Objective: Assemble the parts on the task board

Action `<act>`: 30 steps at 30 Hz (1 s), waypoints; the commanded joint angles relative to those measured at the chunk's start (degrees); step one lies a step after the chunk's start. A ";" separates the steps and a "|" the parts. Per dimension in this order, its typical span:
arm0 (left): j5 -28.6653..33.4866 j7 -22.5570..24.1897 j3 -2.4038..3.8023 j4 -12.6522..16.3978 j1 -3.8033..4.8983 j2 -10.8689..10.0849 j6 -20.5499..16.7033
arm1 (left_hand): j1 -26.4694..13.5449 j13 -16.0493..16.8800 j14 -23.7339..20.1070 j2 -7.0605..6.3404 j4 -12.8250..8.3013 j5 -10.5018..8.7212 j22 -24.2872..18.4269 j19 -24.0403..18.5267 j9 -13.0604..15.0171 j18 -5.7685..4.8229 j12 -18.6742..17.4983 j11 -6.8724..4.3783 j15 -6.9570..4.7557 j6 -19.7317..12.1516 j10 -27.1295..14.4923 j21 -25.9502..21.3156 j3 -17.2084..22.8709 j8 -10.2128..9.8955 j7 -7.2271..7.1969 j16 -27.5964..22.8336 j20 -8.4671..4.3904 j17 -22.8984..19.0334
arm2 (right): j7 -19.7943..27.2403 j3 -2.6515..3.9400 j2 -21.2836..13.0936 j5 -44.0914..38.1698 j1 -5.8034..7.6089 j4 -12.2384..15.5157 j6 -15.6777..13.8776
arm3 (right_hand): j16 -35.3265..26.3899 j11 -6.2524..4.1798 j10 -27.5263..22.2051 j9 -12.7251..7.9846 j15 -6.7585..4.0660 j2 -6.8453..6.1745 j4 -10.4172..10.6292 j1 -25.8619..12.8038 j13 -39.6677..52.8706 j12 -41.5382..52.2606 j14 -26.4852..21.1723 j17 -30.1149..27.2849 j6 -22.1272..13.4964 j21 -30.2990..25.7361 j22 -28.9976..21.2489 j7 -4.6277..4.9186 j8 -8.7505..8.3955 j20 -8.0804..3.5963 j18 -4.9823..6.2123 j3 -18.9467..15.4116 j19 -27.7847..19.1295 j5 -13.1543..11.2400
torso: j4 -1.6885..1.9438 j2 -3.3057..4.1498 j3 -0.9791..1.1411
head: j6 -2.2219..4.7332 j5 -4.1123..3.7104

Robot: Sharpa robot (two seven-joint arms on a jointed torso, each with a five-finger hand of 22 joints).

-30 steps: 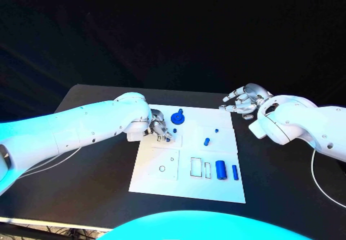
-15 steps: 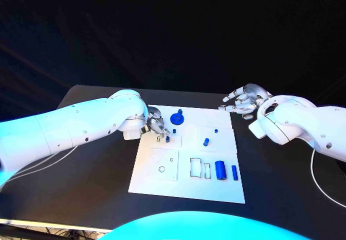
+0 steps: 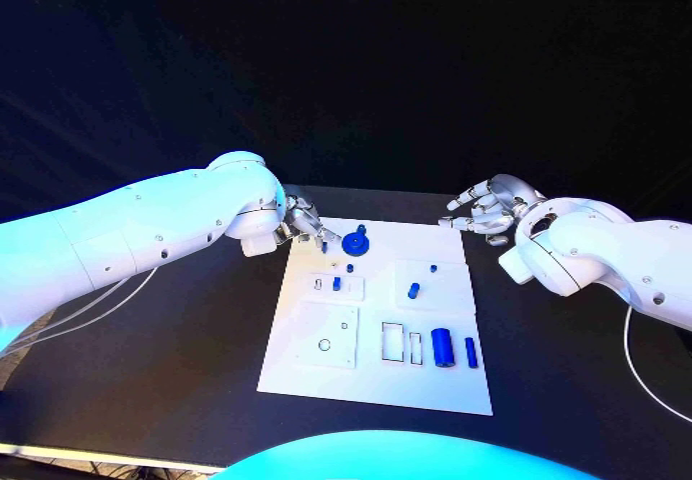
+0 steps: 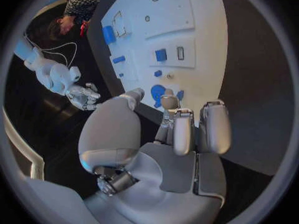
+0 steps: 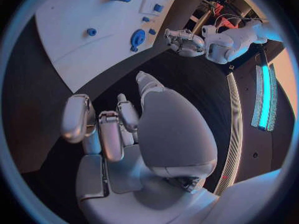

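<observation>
Both hands, the left hand [image 3: 300, 222] and right hand [image 3: 488, 208], are held empty with fingers spread apart at the task board's [image 3: 378, 375] far corners.

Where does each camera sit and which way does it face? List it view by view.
Head view: on the robot's head, looking down at the task board; both arms show.
Left wrist view: behind the left hand, facing the board.
Right wrist view: behind the right hand, facing the board's corner.
Shared: the blue gear-shaped part appears in all three views.
</observation>
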 commanded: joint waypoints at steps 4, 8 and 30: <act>-2.76 1.14 0.18 -4.84 0.33 2.77 0.82 | 1.13 -0.91 4.17 0.27 0.00 0.17 -0.49 -0.13 -0.52 -0.35 -0.67 0.02 0.64 0.01 -0.95 -0.56 -0.54 -0.61 0.32 -0.02 0.53 8.60 | 0.32 0.00 0.18 -0.41 -0.03 -0.15 0.81 | -0.27 -0.06 -0.20 -0.10 -0.32 -0.01 0.22 -0.42 0.08 0.20 4.09 6.13 -0.01 -0.19 -0.03 -0.11 0.28 0.06 0.83 -0.16 -0.37 -0.13 | -0.07 0.15 -0.14 | 0.26 0.22; -3.48 0.92 0.22 -7.82 0.43 4.14 2.69 | 1.34 -1.12 4.19 0.38 0.01 0.16 -0.70 -0.23 -0.64 -0.31 -0.82 0.03 0.67 0.30 -1.14 -0.67 -0.64 -0.63 0.31 0.04 0.59 8.71 | 0.35 0.00 0.18 -0.40 -0.03 -0.17 0.73 | -0.32 -0.06 -0.28 -0.10 -0.32 0.01 0.21 -0.49 -0.04 0.10 4.06 6.00 -0.01 -0.30 -0.11 -0.11 0.30 0.06 0.85 -0.17 -0.43 -0.13 | -0.06 0.11 -0.02 | 0.19 0.32; -4.09 2.83 0.14 -17.91 0.31 9.66 5.13 | 1.59 -1.96 4.29 0.65 0.12 -0.03 -1.15 -0.49 -1.08 -0.20 -1.40 0.14 0.78 0.63 -1.92 -0.94 -1.12 -0.96 0.41 0.29 0.70 9.19 | 0.43 0.00 0.72 -0.33 -0.03 -0.20 0.53 | -0.42 -0.07 -0.34 -0.11 -0.33 0.13 0.18 -0.60 -0.13 0.05 4.00 5.77 -0.02 -0.50 -0.25 -0.12 0.35 0.06 0.90 -0.13 -0.52 -0.09 | -0.35 0.62 -0.29 | 0.33 0.45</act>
